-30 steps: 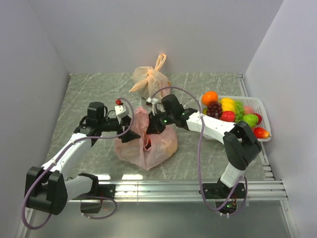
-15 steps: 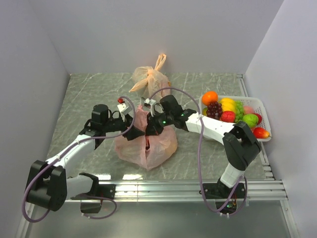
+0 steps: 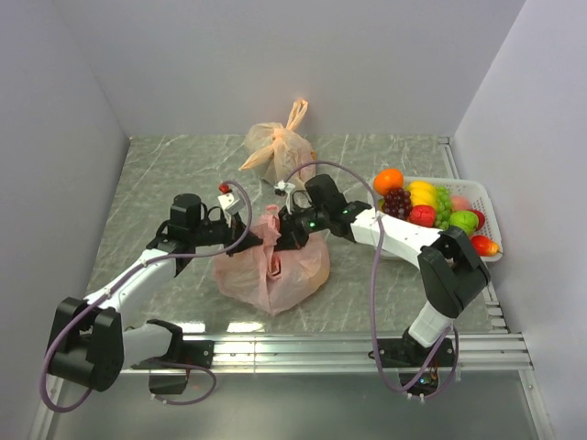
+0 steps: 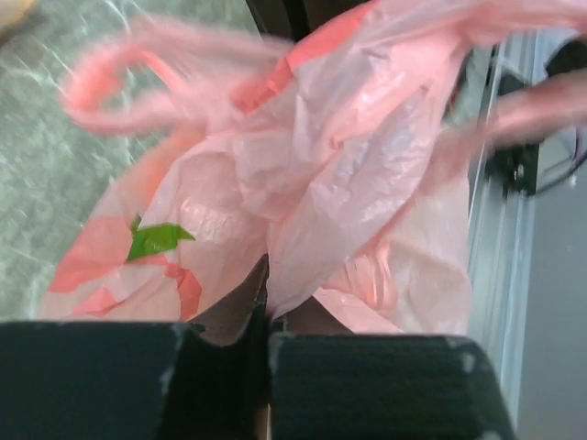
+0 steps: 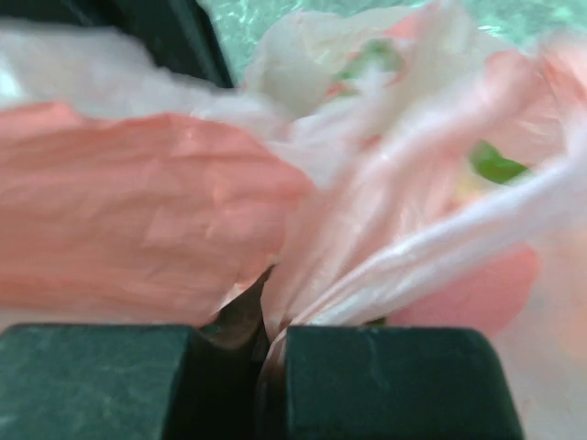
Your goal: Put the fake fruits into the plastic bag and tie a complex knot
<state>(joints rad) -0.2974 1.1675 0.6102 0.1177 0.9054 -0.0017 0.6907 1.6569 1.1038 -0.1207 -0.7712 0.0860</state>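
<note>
The pink-red plastic bag (image 3: 271, 267) lies bunched at mid-table, its top gathered between both arms. My left gripper (image 3: 249, 239) is shut on a fold of its film (image 4: 275, 275), pinched between the pads (image 4: 367, 385). From the other side, my right gripper (image 3: 288, 235) is shut on a twisted strand of the same bag (image 5: 303, 302). One loop handle (image 4: 115, 87) hangs free, blurred. A red fruit with a green leaf (image 4: 156, 240) shows through the film. More fake fruits (image 3: 424, 203) lie in the basket at right. A knot is out of view.
A white basket (image 3: 492, 231) holding the loose fruits stands at the right wall. A pale orange bag (image 3: 278, 147) with tied upright handles stands behind the pink one. The metal rail (image 3: 348, 346) runs along the near table edge.
My left gripper moved right to the bag and shut on its film. The bag's open top has been drawn together between the two grippers. The right gripper stayed shut.
</note>
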